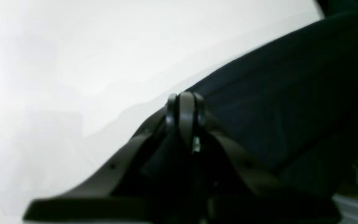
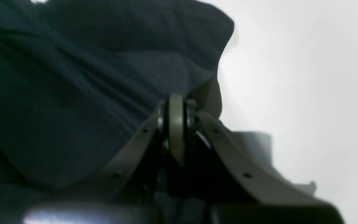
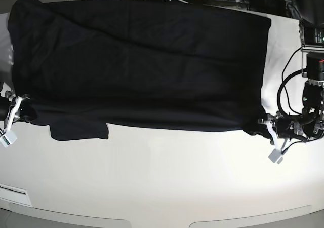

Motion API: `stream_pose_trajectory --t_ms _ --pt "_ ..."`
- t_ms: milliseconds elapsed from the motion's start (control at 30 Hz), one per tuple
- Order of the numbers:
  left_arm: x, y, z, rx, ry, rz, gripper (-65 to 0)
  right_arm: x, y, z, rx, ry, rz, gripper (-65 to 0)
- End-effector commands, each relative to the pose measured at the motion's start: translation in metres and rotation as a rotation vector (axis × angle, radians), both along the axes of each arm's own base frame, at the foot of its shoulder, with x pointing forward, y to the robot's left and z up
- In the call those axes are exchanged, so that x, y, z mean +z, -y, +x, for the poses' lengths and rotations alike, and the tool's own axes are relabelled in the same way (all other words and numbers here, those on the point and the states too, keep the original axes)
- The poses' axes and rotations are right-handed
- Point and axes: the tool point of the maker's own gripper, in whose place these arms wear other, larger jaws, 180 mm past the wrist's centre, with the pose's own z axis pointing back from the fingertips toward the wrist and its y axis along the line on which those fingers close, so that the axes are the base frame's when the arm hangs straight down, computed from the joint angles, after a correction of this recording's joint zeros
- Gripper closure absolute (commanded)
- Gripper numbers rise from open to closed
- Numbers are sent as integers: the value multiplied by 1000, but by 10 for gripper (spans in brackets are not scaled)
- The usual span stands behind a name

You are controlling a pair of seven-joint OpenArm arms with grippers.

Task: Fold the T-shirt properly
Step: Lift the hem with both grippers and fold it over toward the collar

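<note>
Two grippers, left (image 3: 258,122) and right (image 3: 25,109), clamped on T-shirt (image 3: 142,61) corners at opposite table (image 3: 167,177) ends.

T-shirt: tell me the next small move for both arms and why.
Probably lift both near corners together and carry them toward the far edge. The left end effector and right end effector are each shut on a near corner of the T-shirt, which lies spread flat across the table, so a lengthwise fold looks ready to start.
</note>
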Motion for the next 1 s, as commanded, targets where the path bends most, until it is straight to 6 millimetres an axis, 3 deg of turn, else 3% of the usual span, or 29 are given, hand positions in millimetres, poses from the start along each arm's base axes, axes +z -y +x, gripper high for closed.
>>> stream_pose_trajectory --t_ms 0,167,367,500,667,833,967 --pt "10 -2 -1 -29 28 -4 0 19 10 6 -2 33 -24 0" --pt "1 6 -38 -122 23 17 0 13 10 -4 12 -29 -34 0" --pt "25 -6 -67 -264 107 182 0 -11 14 -30 25 -142 -65 0" --pt "33 -20 -76 -280 108 238 0 -22 13 -47 40 -215 -60 0" --pt "41 -19 -89 -292 65 170 0 -13 8 -59 86 -266 -44 0" --pt "41 -19 -102 -337 11 171 0 3 -12 -61 157 -243 10 0" --pt "43 -13 -105 -365 21 176 0 2 -17 -66 179 -247 7 0"
